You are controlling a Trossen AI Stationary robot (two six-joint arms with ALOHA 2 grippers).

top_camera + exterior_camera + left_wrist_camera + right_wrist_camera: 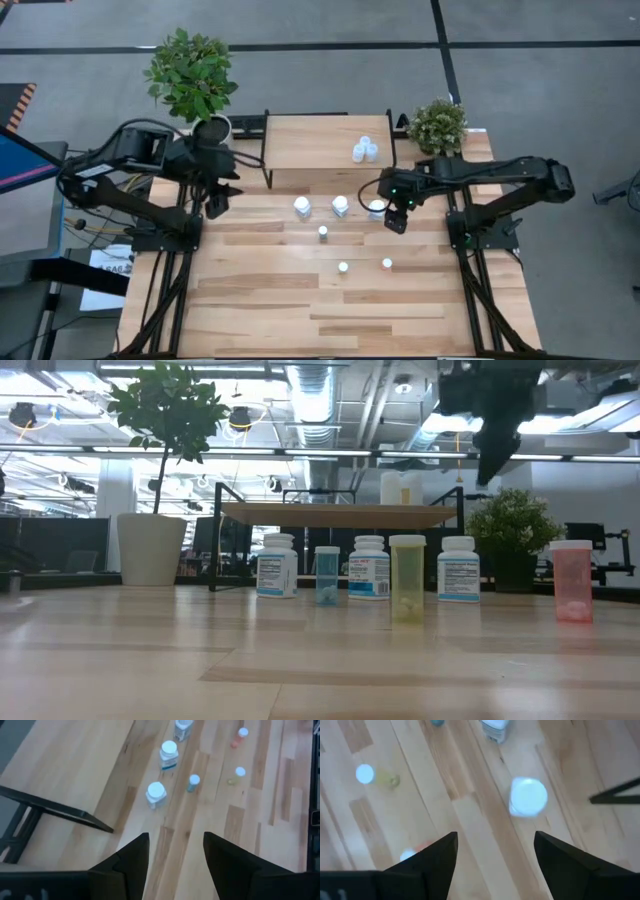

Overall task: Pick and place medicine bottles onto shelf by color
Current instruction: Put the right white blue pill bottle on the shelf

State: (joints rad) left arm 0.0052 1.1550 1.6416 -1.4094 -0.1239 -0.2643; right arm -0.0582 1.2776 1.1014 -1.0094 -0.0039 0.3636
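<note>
Yellow bottle (407, 578) nearest, white bottle (377, 209) just beside open right claw (397, 220), left claw (216, 205) open

Shelf (310, 140): low light-wood board on thin black legs, at the table's far edge. On its right end, a tight cluster of small pale bottles (365, 150), upright. On the tabletop just in front of the shelf, three larger white bottles (340, 206) with bluish labels stand upright in a row. Nearer the table's middle: a small pale-blue bottle (327, 575), a yellow-green bottle (407, 579) and an orange-pink bottle (572, 581), all upright, well apart.
</note>
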